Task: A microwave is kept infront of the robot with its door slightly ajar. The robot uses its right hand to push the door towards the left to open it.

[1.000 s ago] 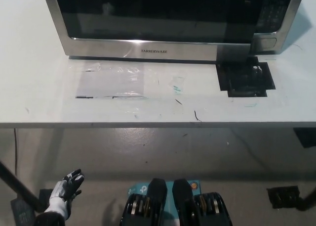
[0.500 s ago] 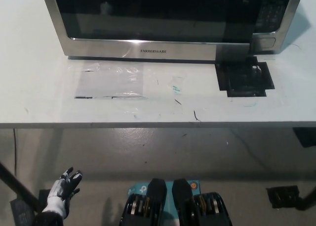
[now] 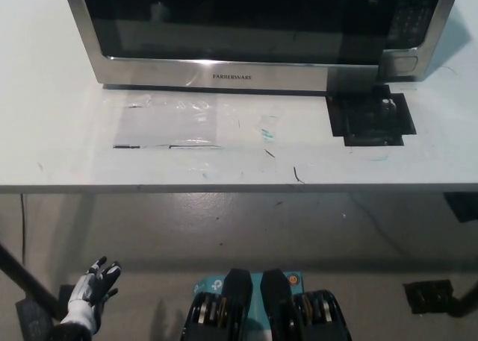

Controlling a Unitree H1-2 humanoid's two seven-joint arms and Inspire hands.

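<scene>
A stainless microwave (image 3: 254, 31) stands at the back of the white table (image 3: 60, 139), filling the top of the head view. Its dark glass door (image 3: 224, 20) has a silver lower rail and stands slightly out from the body at its right end, near the control panel (image 3: 414, 20). My white left hand (image 3: 93, 289) hangs low at the bottom left, below the table's front edge, with its fingers spread and nothing in it. My black right hand and arm are out of the picture.
A black square patch (image 3: 370, 119) lies on the table just right of the door's front. Clear tape (image 3: 168, 121) covers the tabletop before the microwave. Below the table edge is grey floor with dark objects at the right (image 3: 429, 296).
My left hand has stayed about where it was at the bottom left corner. The microwave door looks the same.
</scene>
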